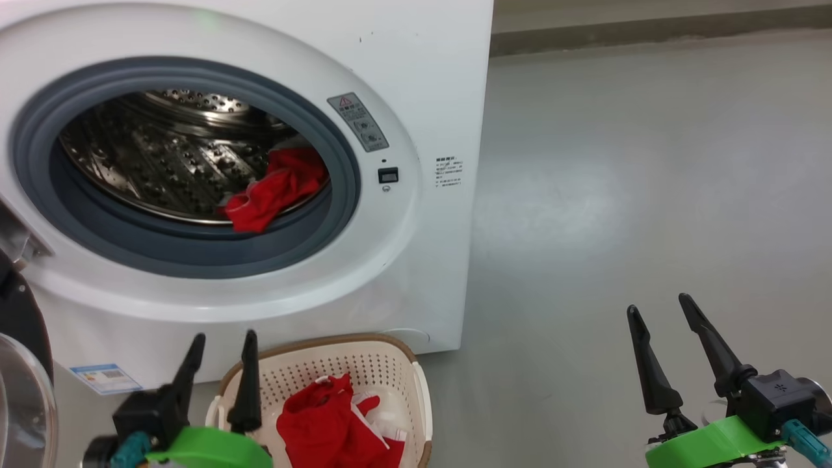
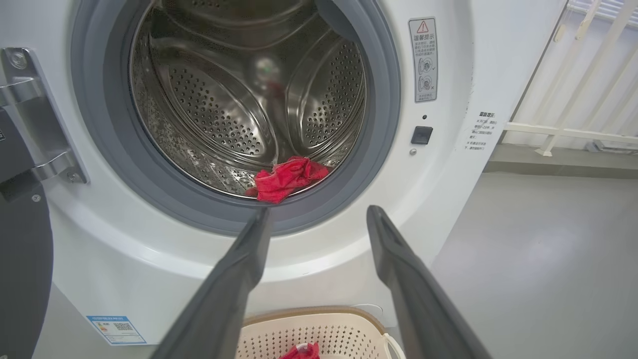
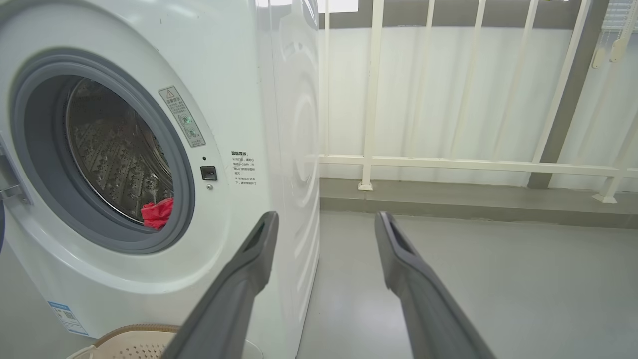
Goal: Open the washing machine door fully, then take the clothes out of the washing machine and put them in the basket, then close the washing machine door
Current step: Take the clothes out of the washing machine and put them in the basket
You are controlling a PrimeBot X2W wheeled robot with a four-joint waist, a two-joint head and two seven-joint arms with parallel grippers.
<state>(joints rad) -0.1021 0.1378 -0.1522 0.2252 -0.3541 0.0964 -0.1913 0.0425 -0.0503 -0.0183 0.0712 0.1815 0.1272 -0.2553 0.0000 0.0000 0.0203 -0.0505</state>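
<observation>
The white washing machine stands open, its door swung out to the far left with only the black rim and glass edge visible. A red garment lies at the drum's front right lip, over the grey ring; it also shows as a red garment and a red garment in the wrist views. More red and white clothes lie in the cream basket on the floor before the machine. My left gripper is open and empty above the basket's left side. My right gripper is open over bare floor, right of the machine.
Grey floor stretches to the right of the machine. A white railing with a curtain behind it runs along a low kerb beyond. The door's metal hinge juts from the machine's left side.
</observation>
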